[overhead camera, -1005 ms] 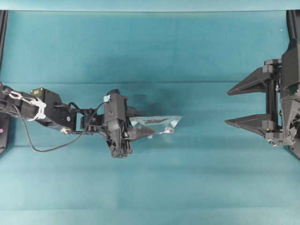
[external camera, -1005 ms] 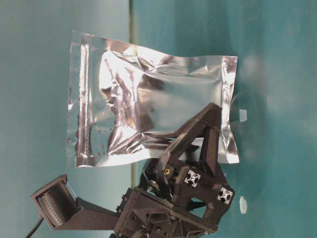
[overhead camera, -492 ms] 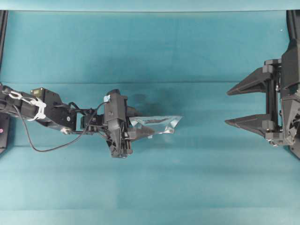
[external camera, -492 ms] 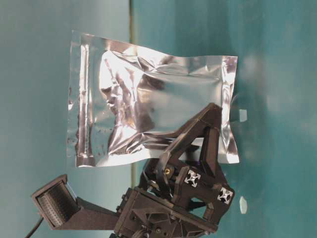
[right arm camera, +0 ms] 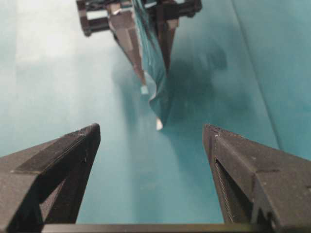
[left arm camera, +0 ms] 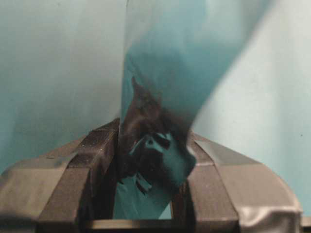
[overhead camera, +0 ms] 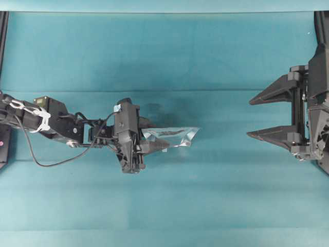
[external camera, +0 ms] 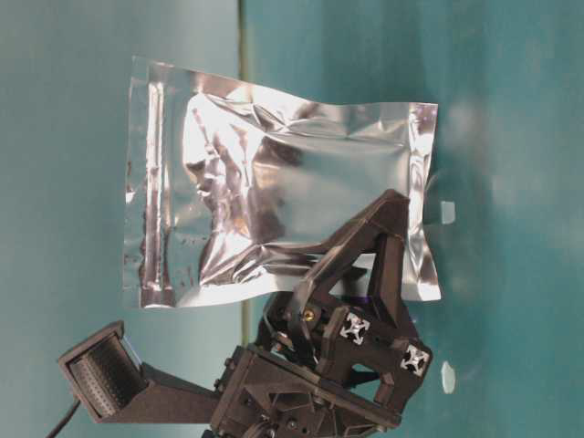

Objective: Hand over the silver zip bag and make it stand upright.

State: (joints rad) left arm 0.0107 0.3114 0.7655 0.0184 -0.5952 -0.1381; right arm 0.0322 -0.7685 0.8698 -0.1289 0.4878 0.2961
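The silver zip bag (overhead camera: 172,136) is a shiny crinkled foil pouch held on the teal table, edge-on from above. In the table-level view the zip bag (external camera: 274,219) shows its broad face, its zip strip at the left. My left gripper (overhead camera: 149,139) is shut on its near edge; in the left wrist view the foil (left arm camera: 160,97) rises between the fingers (left arm camera: 97,160). My right gripper (overhead camera: 249,117) stands wide open at the far right, well apart from the bag. The right wrist view shows the bag (right arm camera: 155,87) ahead between its open fingers (right arm camera: 73,155).
A teal cloth (overhead camera: 169,51) covers the table. Two tiny white scraps (external camera: 447,212) show in the table-level view. Dark frame posts (overhead camera: 3,31) stand at the left and right edges.
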